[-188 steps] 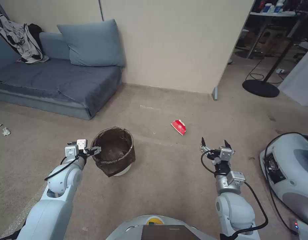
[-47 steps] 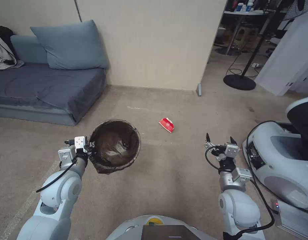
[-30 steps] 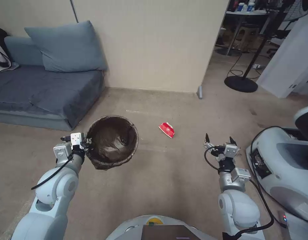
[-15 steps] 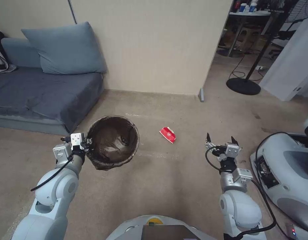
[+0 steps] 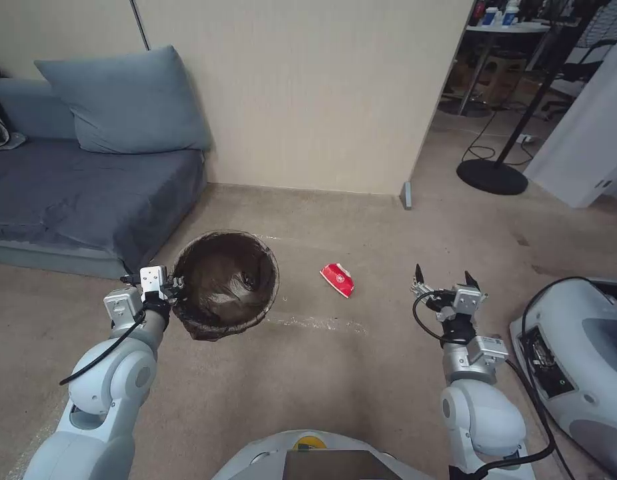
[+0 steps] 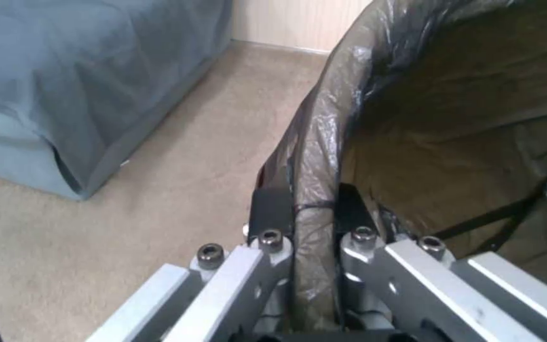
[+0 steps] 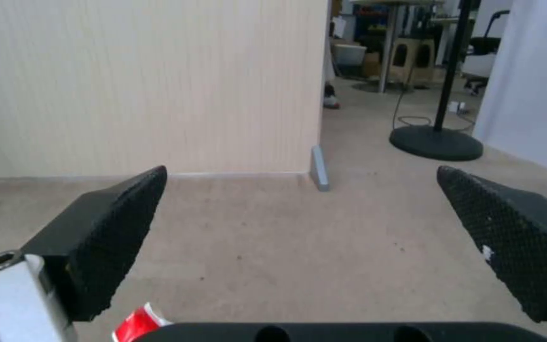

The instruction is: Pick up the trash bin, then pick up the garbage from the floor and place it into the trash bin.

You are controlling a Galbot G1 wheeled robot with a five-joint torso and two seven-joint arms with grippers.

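**Bin in one arm, red carton lying ahead of the free one**

The left gripper (image 5: 177, 291) is pinched on the rim of the trash bin (image 5: 225, 283), one finger inside and one outside the lip, with the dark brown bag crinkled between them. The bin hangs clear of the carpet (image 5: 335, 373), tipped so its round mouth faces up toward the robot. The liner is thin, glossy film, creased and folded over the rim; it looks slippery, so I judge the hold depends on the stiffer plastic underneath.

The right gripper (image 5: 443, 280) hovers low over the floor with its two black, cross-hatched fingers spread wide and nothing between them.

The garbage (image 5: 337, 279) is a flattened red-and-white carton, lying on the carpet between the bin and the right gripper, forward and to the left of that gripper. Its long axis runs slantwise, the far end toward the bin and the near end toward the free arm. The right arm is the nearer free one, so the pickup looks like its job: it would need to swing left and forward, then close across the carton's short width. A crushed carton lying flat on short-pile carpet gives little edge to catch.

A blue-grey sofa (image 5: 68, 187) sits beyond the bin.
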